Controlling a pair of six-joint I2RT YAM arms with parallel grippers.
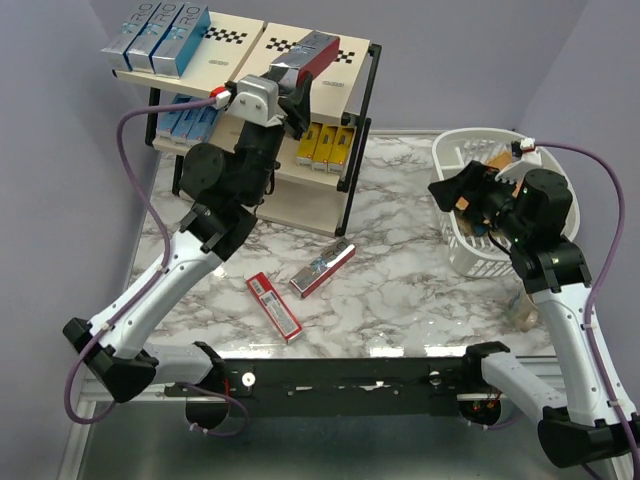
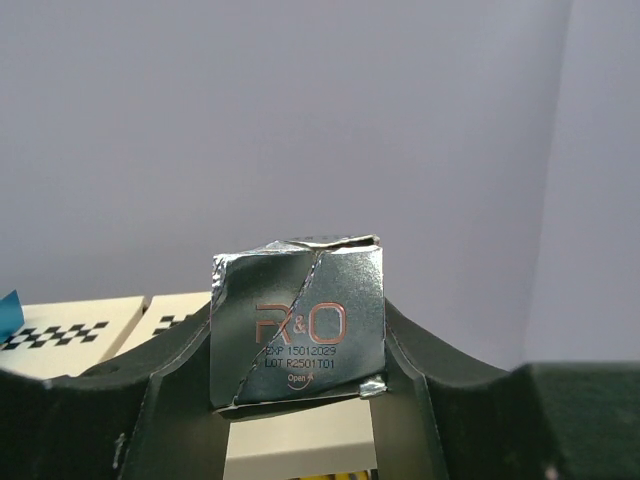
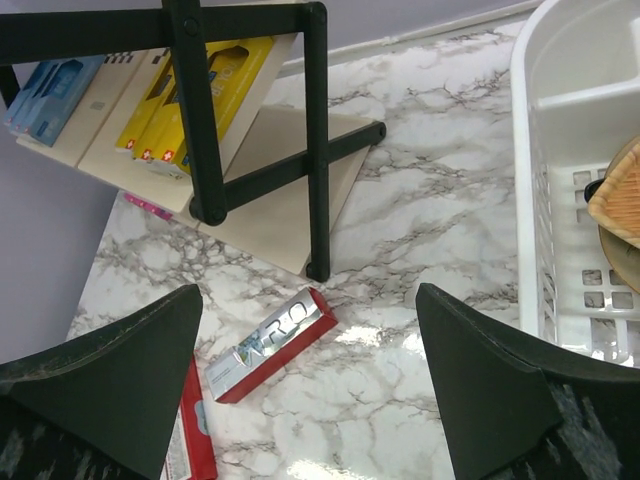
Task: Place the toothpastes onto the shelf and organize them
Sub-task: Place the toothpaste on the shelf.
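Shows the left tool [image 1: 290, 85] clamped across the near end of a silver-and-red toothpaste box [image 1: 308, 57], carried over the right-hand top board of the shelf [image 1: 340, 92] with its length pointing toward the back wall. Cannot tell whether the far end touches the board. Shows, from the left wrist, the box's end flap creased and dented between the two fingers [image 2: 170, 400]. Suggests thin, hollow cardboard: light, stiff lengthwise, easily crushed across its width, with a glossy foil skin likely to slip. Favours a hold across the narrow sides near one end, with modest pressure, and a flat lowering rather than a drop. Finds three silver-teal boxes [image 1: 155, 40] side by side on the left top board, blue boxes [image 1: 190, 120] and yellow boxes [image 1: 330, 145] on the middle tier, and open room on the right top board. Warns of that board's front and right edges and the black frame posts close by. Places two more boxes flat on the counter [image 1: 420, 290] before the shelf, a red one [image 1: 273, 306] and a silver-and-red one [image 1: 323, 268], near each other but apart, with bare marble around them for a descent from above. Shows the right tool [image 1: 447, 190] spread wide and empty, beside the white basket [image 1: 470, 255].
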